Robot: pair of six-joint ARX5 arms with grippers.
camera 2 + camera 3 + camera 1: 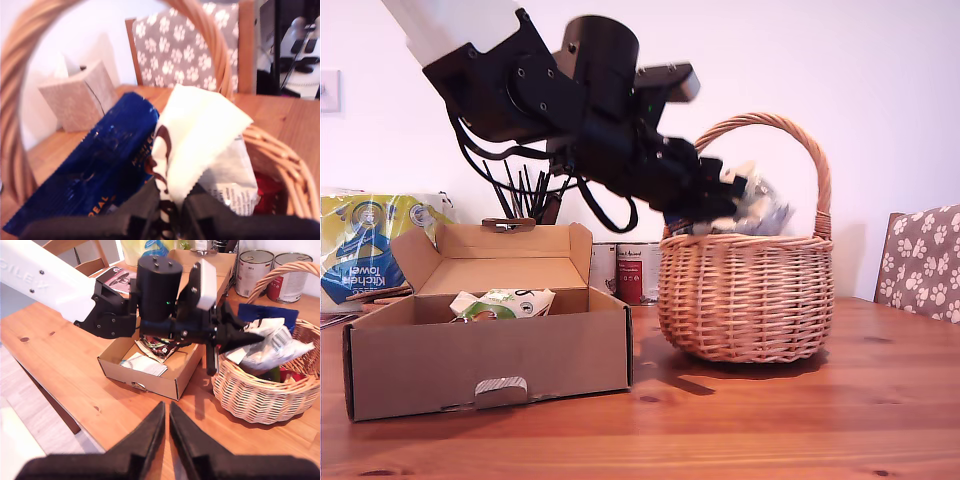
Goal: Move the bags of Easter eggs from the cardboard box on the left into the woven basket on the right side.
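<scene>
The first gripper (170, 210) was clamped on the white-grey bag (200, 145) above the woven basket (750, 300), blue bag (100, 165) already inside. The green-and-white bag (502, 303) remained in the cardboard box (490, 360). The second gripper (166, 437) hung closed, empty.

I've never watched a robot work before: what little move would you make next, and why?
Probably open my first gripper to release the white bag. It is pinched in the jaws right above the woven basket, beside the blue bag already inside, so it should drop in.
</scene>
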